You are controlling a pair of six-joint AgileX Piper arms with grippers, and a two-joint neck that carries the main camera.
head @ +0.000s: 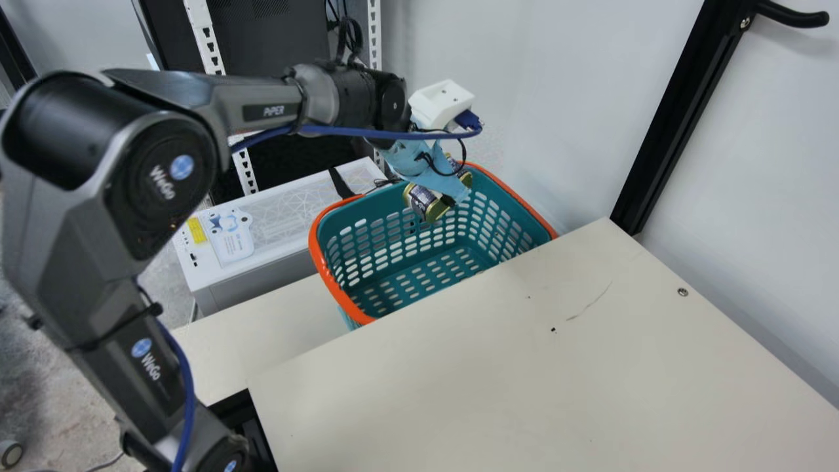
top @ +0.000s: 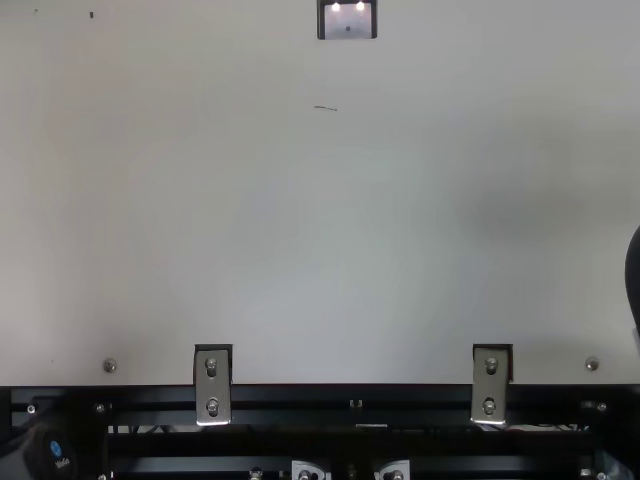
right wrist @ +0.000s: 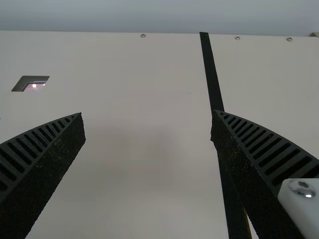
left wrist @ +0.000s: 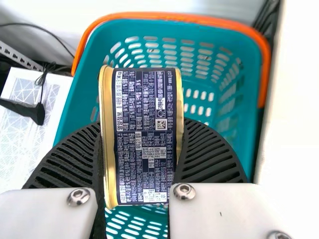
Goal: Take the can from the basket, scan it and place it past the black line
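Left arm (head: pixel 52 196) nearest, elbow bent. Bench (head: pixel 491 367) sits beside the basket (left wrist: pixel 172 18). Right hand (right wrist: pixel 148 124) spread, nothing between its fingers. Left hand (left wrist: pixel 141 127) pinches the can (left wrist: pixel 144 164) by its two ends, above the basket. Risks: pinch looks to bear on slick gold rims, so a quick swing could drop it into the basket; too low a carry could clip the basket's edge.

A lit recessed window (top: pixel 348 22) lies at the far side of the cream table (top: pixel 270 240), beyond a short dark mark (top: pixel 326 108). Metal brackets (top: pixel 212 390) sit left and right along the near edge.
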